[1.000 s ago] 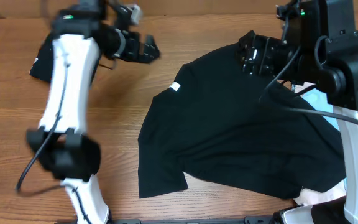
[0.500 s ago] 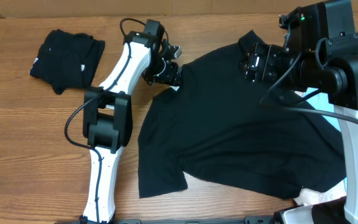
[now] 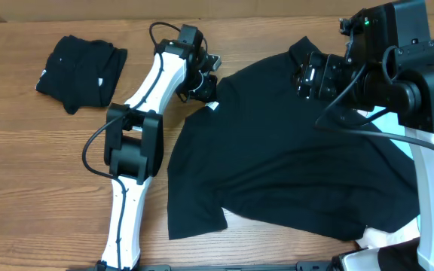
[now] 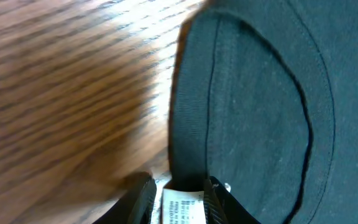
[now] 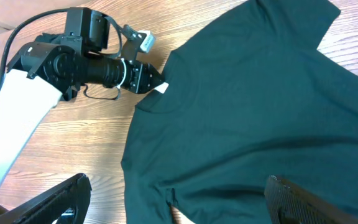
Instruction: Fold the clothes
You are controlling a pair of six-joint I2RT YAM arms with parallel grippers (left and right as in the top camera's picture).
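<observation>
One table (image 3: 36, 165): brown wood grain, lying under both arms and all the clothes.
Black T-shirt (image 3: 277, 158): spread flat and open. It lies below and between the two grippers, its collar toward the left gripper and one upper corner under the right gripper.
Right arm (image 3: 420, 75): black and bulky, standing over the far side of the shirt from the left gripper.
Left arm (image 3: 153, 83): white with black joints, reaching across bare wood to the shirt's collar.
Folded black pile (image 3: 81, 64): well apart from the left gripper, behind it on the side away from the shirt.
Light-blue piece (image 3: 375, 113): a small strip showing just behind the right gripper, beneath the right arm.
Cream piece (image 3: 383, 239): peeking from under the shirt's hem, well apart from both grippers.
Right gripper (image 5: 178, 182): fingers spread wide, hovering above the shirt and holding nothing.
Left gripper (image 4: 179, 183): fingers close together at the collar edge. I cannot tell whether they are pinching.
White tag (image 4: 182, 208): sits between the left gripper's fingers, at the collar.
</observation>
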